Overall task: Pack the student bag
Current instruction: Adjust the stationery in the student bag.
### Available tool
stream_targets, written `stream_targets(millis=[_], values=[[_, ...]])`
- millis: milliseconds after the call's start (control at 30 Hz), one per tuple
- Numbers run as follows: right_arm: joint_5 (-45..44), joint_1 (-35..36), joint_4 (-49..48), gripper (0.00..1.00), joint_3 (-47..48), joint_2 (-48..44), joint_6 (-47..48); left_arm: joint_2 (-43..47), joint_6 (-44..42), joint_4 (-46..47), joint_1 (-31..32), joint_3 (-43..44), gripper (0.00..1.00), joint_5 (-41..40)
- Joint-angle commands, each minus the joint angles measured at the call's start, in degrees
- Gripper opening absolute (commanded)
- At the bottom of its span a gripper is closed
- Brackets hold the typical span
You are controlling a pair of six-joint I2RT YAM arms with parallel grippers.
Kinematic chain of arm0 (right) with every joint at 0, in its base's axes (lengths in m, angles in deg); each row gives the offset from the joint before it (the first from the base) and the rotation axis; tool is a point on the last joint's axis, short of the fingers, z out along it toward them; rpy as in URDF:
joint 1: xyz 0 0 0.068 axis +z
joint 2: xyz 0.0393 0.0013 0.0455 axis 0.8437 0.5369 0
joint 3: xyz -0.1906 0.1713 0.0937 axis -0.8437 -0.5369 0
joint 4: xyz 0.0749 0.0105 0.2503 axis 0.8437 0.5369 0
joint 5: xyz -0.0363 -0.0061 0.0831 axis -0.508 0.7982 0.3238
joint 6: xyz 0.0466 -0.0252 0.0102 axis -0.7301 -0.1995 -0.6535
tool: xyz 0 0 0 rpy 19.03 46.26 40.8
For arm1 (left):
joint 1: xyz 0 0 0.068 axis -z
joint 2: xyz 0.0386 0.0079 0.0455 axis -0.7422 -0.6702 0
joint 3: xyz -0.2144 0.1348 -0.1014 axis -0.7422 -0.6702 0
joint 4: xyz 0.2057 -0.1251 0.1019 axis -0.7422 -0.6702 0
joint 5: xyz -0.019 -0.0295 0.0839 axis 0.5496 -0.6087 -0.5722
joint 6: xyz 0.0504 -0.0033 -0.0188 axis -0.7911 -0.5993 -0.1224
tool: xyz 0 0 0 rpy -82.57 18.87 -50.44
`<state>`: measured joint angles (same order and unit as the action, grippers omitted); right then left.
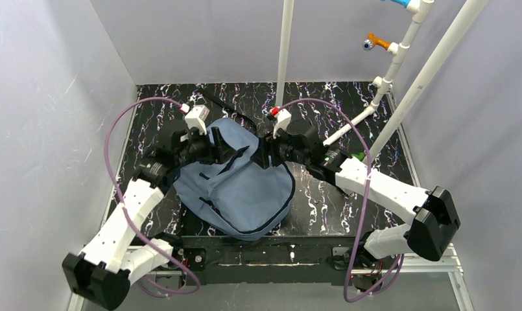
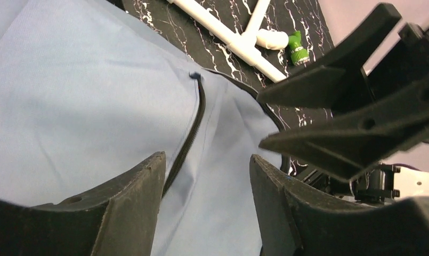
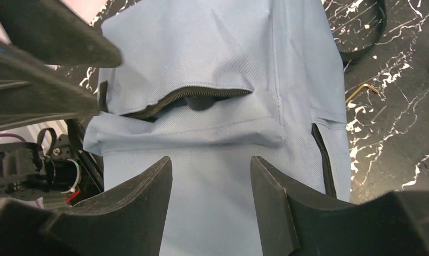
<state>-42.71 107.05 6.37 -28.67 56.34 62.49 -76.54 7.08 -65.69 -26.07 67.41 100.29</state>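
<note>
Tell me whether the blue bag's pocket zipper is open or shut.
Open: on the student bag, the pocket zipper gapes in the right wrist view, with dark interior showing in the gap.

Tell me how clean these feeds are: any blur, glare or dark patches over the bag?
Top external: even light, no glare, student bag clear. Left wrist: bag zipper sharp, left gripper dark and soft-edged up close. Right wrist: pocket zipper crisp, right gripper a blurred silhouette.

Soft, matt woven cloth on the slate-blue backpack (image 3: 223,64) beyond the fingers (image 3: 143,213), themselves matt black plastic, black toothed zipper (image 3: 201,95), smooth black white-veined tabletop (image 3: 393,69), smooth white plastic pipe (image 2: 215,28)
</note>
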Motion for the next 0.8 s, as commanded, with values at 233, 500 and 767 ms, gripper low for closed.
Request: stream_targets(millis=[233, 500, 767], values=[[6.3, -2.3, -6.0, 0.54, 8.5, 6.7, -3.5, -16.1, 2.9, 7.7, -1.0, 6.3, 0.42, 8.0], [18.3, -8.6, -10.7, 0.59, 7.1, 10.6, -4.7, -16.6, 3.8, 7.0, -3.0, 2.3, 0.37, 7.3], [25.4, -11.8, -4.9, 0.74, 8.2, 13.2, -2.8, -8.4, 1.3, 1.6, -3.5, 2.3, 0.51, 17.8]])
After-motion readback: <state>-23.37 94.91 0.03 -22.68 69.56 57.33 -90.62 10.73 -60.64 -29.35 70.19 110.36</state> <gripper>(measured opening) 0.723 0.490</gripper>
